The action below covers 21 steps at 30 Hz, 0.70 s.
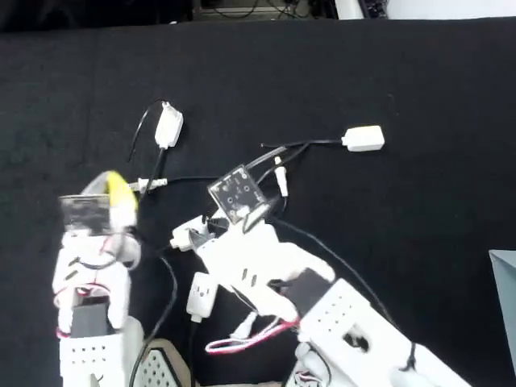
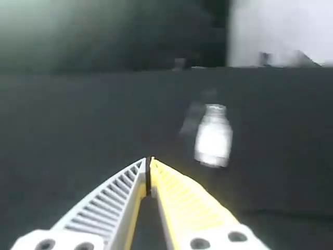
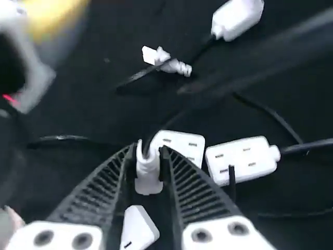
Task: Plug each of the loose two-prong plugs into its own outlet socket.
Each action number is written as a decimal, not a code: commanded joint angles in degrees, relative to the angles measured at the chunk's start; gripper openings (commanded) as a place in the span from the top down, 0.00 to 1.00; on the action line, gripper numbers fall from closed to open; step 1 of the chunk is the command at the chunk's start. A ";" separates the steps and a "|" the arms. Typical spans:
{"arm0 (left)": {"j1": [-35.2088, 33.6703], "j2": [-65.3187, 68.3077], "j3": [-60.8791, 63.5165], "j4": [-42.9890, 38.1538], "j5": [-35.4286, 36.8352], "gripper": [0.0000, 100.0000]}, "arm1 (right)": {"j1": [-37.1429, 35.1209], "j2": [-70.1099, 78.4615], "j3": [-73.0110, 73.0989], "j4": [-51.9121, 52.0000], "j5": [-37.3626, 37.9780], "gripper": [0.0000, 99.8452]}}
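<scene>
The right hand [image 3: 147,152] is clenched on a white two-prong plug with a black cord [image 3: 147,176], gripped between its black ribbed fingers [image 3: 99,192]; just beyond the fingertips a white plastic outlet block [image 3: 179,146] lies on the black worktop [image 3: 88,109], with a second white outlet block [image 3: 242,159] just beside it; farther ahead lies a small loose white plug [image 3: 165,61]; the left hand [image 2: 149,164] has its white and yellow fingers [image 2: 182,192] pressed together, grasping nothing; a blurred white socket piece [image 2: 213,136] lies ahead of it.

No legible text, labels or numbers.
</scene>
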State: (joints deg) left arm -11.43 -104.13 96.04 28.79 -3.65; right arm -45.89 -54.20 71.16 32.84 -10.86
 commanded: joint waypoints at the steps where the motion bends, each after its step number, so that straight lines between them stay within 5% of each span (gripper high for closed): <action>1: -11.30 -0.09 1.36 1.14 5.27 0.97 | 1.93 7.69 -3.65 -3.43 -2.81 0.99; 9: -15.52 -0.18 1.36 11.87 8.88 0.97 | 5.10 20.18 -5.32 -13.19 -4.22 0.99; 21: -15.52 -0.18 1.36 12.22 8.88 0.97 | 7.38 29.49 -5.67 -22.33 -3.87 0.99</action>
State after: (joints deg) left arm -26.37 -104.13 96.31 40.66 4.88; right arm -40.53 -25.80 68.26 12.44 -14.37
